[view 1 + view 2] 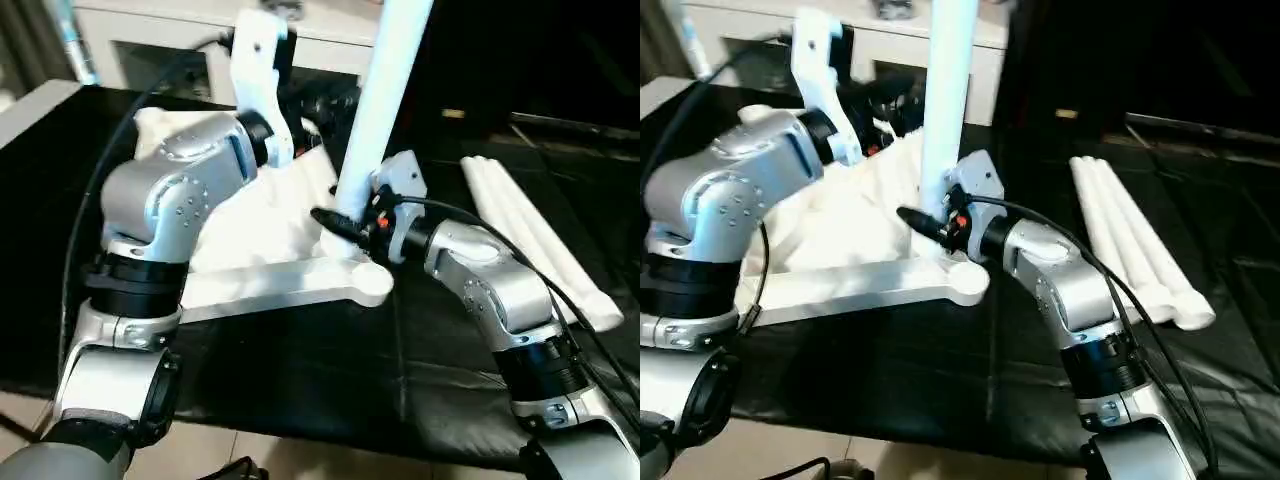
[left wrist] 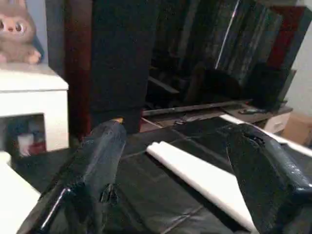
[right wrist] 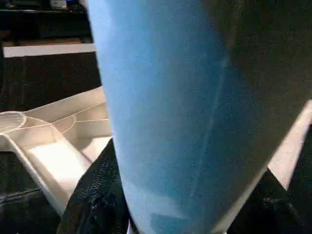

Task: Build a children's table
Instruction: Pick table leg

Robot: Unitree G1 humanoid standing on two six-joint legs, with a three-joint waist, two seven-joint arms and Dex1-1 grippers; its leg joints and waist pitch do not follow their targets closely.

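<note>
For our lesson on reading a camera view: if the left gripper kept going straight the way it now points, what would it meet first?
Probably the spare white legs lying on the black surface. They lie ahead between the left gripper's open fingers, though depth is hard to judge.

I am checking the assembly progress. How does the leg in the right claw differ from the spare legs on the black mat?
The held leg stands upright at a corner of the table top; the spare legs lie flat, side by side. The held leg sits between the fingers of the right claw; nothing touches the spare legs. The held leg is at the table top; the spare legs lie apart from it, to the right. All are long, white and round.
</note>
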